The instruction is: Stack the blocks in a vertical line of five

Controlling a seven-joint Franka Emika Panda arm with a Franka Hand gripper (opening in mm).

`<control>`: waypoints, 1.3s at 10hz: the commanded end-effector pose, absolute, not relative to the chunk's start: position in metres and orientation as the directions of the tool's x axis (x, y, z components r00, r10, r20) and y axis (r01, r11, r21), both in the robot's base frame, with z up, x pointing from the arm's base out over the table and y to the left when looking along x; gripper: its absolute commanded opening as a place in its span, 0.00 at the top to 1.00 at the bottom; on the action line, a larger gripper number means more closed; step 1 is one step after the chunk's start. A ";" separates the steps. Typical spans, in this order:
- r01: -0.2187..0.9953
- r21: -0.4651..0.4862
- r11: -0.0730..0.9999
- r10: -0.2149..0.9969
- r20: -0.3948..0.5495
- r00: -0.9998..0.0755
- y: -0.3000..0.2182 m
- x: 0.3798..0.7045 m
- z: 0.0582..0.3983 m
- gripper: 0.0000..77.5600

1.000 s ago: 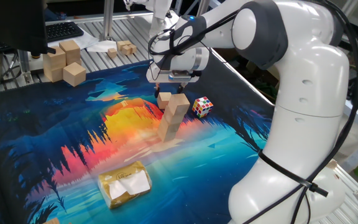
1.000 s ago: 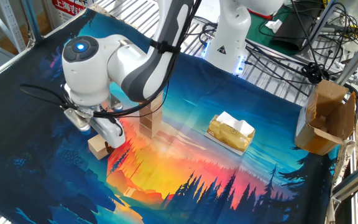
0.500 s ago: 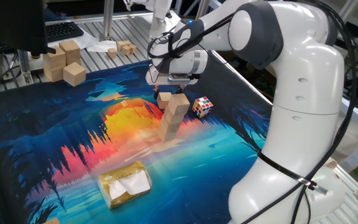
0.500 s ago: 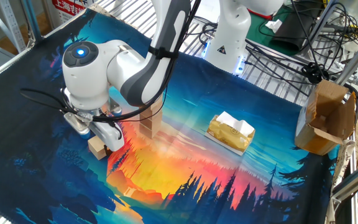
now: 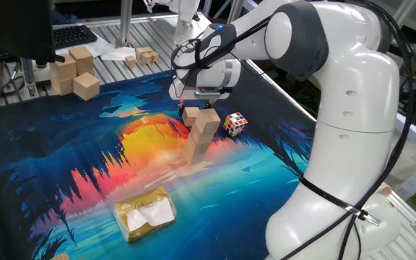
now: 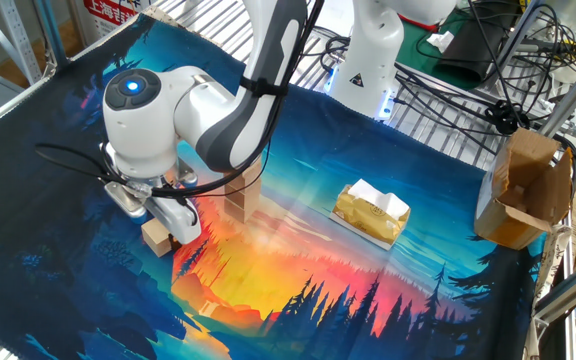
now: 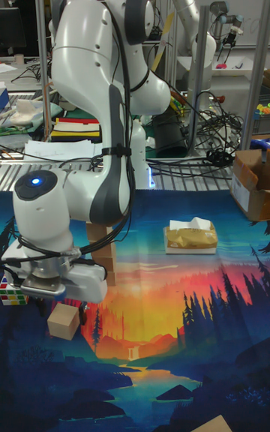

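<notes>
Tall fixed view hides the stack [image 7: 103, 252] behind the arm—jaws astride the loose block [image 7: 64, 321], state unreadable.

Bright, even overhead light; soft shadows; pics sharp.

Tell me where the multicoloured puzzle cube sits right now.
In one fixed view the puzzle cube rests on the mat just right of the block stack; in the tall view it peeks out at the left edge.
</notes>
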State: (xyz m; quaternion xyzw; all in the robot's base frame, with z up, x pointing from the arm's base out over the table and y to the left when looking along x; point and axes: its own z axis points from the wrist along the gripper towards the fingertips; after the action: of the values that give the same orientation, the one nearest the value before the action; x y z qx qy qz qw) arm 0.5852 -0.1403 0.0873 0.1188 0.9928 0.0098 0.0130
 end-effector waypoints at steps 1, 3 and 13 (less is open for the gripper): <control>0.230 0.011 0.973 0.230 -0.029 -0.973 -0.141 0.585 0.088 0.00; 0.235 0.011 0.972 0.235 -0.029 -0.972 -0.141 0.584 0.087 0.00; 0.235 0.011 0.972 0.235 -0.029 -0.972 -0.141 0.584 0.087 0.98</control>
State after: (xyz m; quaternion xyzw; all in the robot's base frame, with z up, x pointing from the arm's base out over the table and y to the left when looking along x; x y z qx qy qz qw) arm 0.5845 -0.1402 0.0867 0.1153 0.9932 0.0054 0.0133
